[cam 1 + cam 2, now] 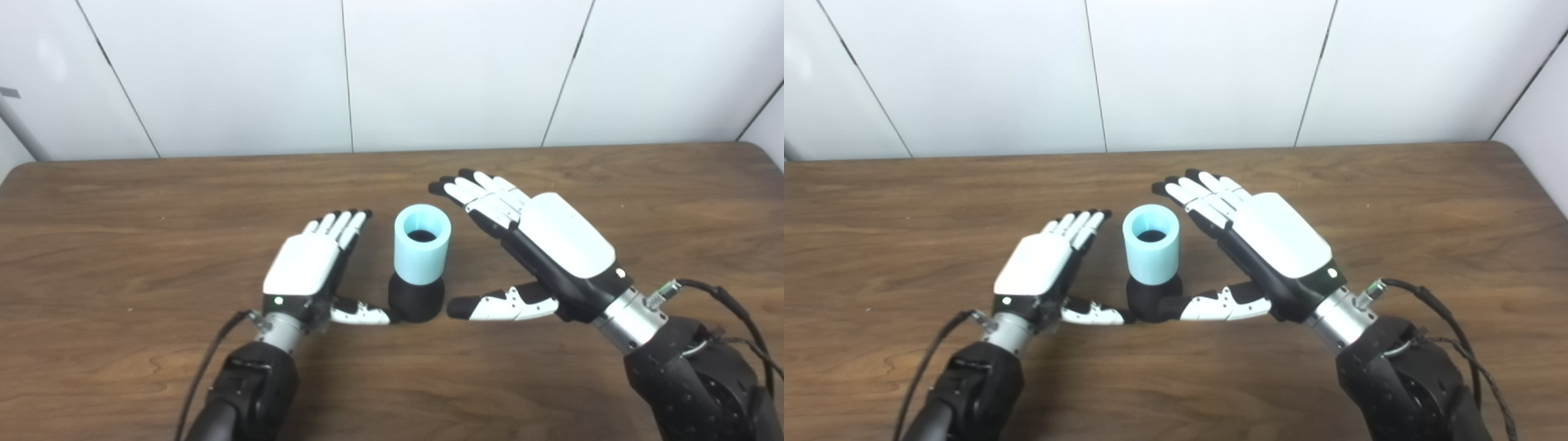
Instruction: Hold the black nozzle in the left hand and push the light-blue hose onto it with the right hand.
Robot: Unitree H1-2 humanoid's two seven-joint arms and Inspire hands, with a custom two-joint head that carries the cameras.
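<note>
Light-blue hose (422, 244) seen upright at table centre in the left eye view, seated on top of the black nozzle (416, 299), open bore facing up. Left hand (309, 269) at 9 o'clock of the pair, released, fingers straight and spread, thumb tip at or just short of the nozzle base; contact not resolvable. Right hand (551, 245) at 3 o'clock, likewise released, raised and tilted, thumb pointing toward the nozzle with a clear gap. Wooden table (674, 202) under everything.

In the right eye view: same stack, hose (1151, 245) over nozzle (1153, 300). Left hand (1041, 266) flat and empty at 9 o'clock. Right hand (1268, 245) empty, thumb overlapping the nozzle's 3 o'clock side; likely parallax, given the gap above.

Step judged: hose already on nozzle, neither part grasped. Depth of seating not verifiable. Next move, if required: close left hand round nozzle base, then press hose down with right, axis kept vertical.
</note>
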